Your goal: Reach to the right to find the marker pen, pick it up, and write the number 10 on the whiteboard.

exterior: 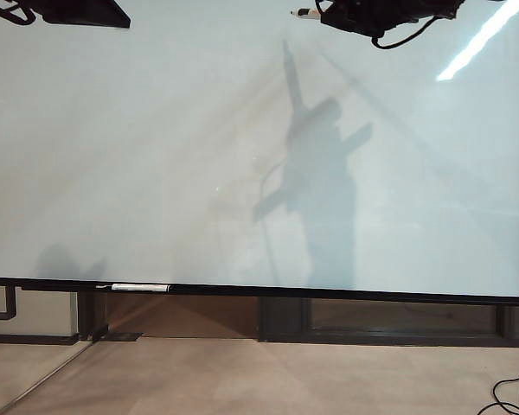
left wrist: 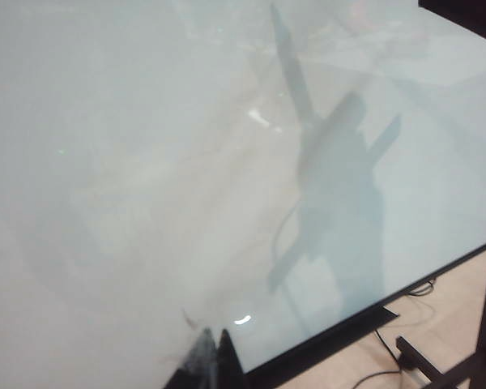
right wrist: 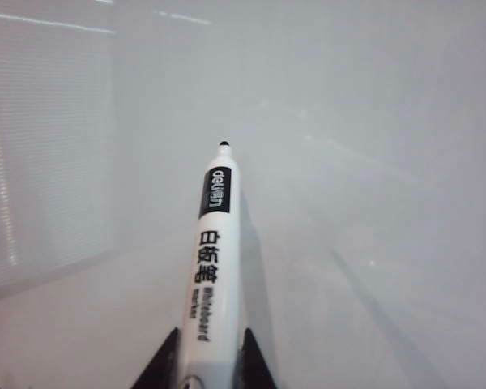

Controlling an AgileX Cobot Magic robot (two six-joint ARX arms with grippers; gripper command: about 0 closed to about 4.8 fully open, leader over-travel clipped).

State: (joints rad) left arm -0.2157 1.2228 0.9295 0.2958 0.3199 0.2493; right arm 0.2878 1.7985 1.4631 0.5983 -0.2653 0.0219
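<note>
Right gripper (right wrist: pixel 209 374) at the top of the whiteboard (exterior: pixel 156 156), right of centre, pinches the pen (right wrist: pixel 215 267) by its rear so the tip points ahead at the board, apparently to start the 10; no strokes yet. Pen: white barrel, black label band, small dark tip, uncapped. Left gripper (left wrist: pixel 206 361) hangs at top left; its jaws barely show, but they are closed and empty.

Pale floor (exterior: pixel 259 376), black cable (exterior: pixel 504 399).
</note>
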